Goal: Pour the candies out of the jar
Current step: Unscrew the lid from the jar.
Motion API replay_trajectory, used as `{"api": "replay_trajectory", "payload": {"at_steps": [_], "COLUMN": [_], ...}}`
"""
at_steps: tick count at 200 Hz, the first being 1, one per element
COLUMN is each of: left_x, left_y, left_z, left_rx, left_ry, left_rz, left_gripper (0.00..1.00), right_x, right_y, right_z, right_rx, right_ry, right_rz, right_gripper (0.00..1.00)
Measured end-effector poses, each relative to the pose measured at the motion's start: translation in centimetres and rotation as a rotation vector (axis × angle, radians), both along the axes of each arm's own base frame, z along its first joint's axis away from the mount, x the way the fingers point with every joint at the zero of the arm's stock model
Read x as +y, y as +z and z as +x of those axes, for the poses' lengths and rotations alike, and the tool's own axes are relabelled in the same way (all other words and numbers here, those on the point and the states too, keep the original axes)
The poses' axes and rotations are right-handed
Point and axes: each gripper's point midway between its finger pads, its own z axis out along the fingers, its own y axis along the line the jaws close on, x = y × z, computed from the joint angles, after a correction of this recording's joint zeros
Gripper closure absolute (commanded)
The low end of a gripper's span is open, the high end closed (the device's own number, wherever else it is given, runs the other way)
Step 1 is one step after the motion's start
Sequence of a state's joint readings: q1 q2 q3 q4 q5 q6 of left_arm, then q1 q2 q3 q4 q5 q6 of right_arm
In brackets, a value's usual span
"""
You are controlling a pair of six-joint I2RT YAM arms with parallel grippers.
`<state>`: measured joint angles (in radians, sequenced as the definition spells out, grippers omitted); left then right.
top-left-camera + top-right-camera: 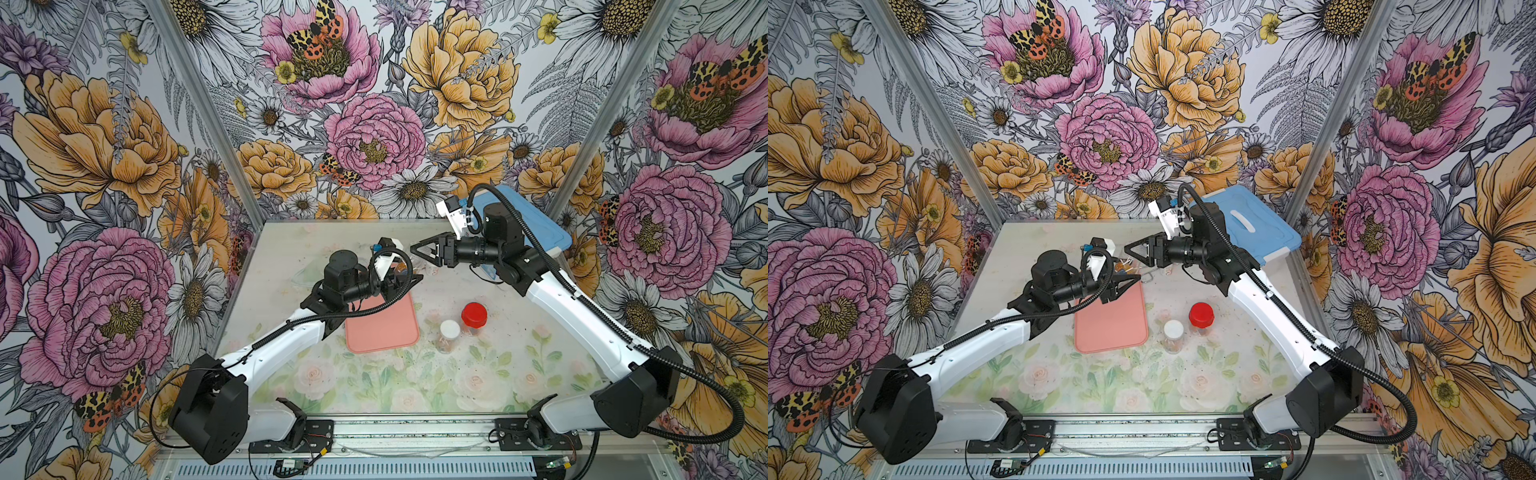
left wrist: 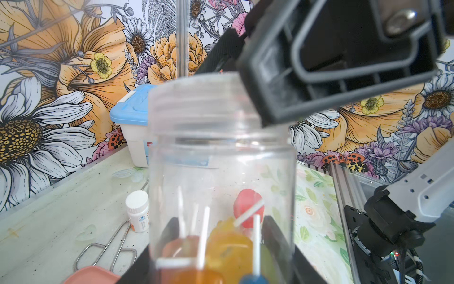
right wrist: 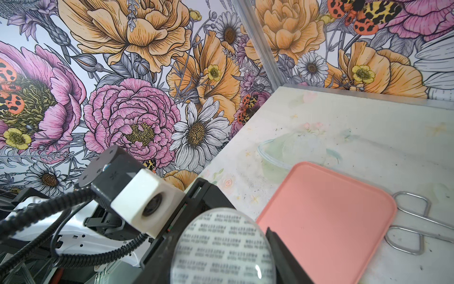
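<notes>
Location: I found the clear, round plastic jar [image 2: 221, 159] held off the floral-printed counter [image 1: 374, 386], over the far end of the salmon-pink rectangular tray [image 1: 382, 328]. Its threaded mouth was capped and aimed upward.
Contents: The small lollipop candies [image 2: 228, 243], with orange, blue and pink heads on white sticks, lay bunched at the base end of the jar. None lay on the tray.
Handling: I judged the jar light, stiff and slick-walled, liable to slip or spin under a weak pinch. The candies looked hard and loose, though crossed sticks could jam at the neck.
Hold point: I rated the lower body, below the shoulder and clear of the mouth, as the place to grip.
Left side: The left fingers [image 2: 304, 265] were closed onto the jar's lower body from both sides, only as wide as its wall allowed.
Right side: The right fingers [image 2: 275, 98] stood at the jar's mouth, closed on a clear round disc [image 3: 221, 246], which I took for the lid.
Remaining: I judged that the mouth had not yet been tipped down over the tray.
</notes>
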<state>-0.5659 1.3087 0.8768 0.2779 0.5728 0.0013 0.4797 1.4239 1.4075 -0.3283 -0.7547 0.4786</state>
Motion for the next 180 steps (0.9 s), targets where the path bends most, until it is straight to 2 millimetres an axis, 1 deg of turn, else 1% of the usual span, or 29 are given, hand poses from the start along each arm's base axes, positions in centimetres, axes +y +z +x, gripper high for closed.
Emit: {"api": "replay_trajectory", "payload": {"at_steps": [74, 107, 180], "left_x": [0.24, 0.52, 0.48], "left_y": [0.21, 0.61, 0.65], "left_z": [-0.03, 0.17, 0.2], "left_rx": [-0.01, -0.019, -0.034], "left_ry": [0.004, 0.013, -0.002], "left_rz": [-0.006, -0.015, -0.026], "left_gripper": [1.0, 1.0, 1.0], "right_x": [-0.14, 0.19, 0.36], "right_y": [0.23, 0.77, 0.96], "right_z": [0.25, 0.41, -0.04], "right_rx": [-0.036, -0.029, -0.007], "right_ry": [0.005, 0.042, 0.065], "right_rz": [-0.002, 0.017, 0.032], "right_gripper": [0.59, 0.59, 0.59]}}
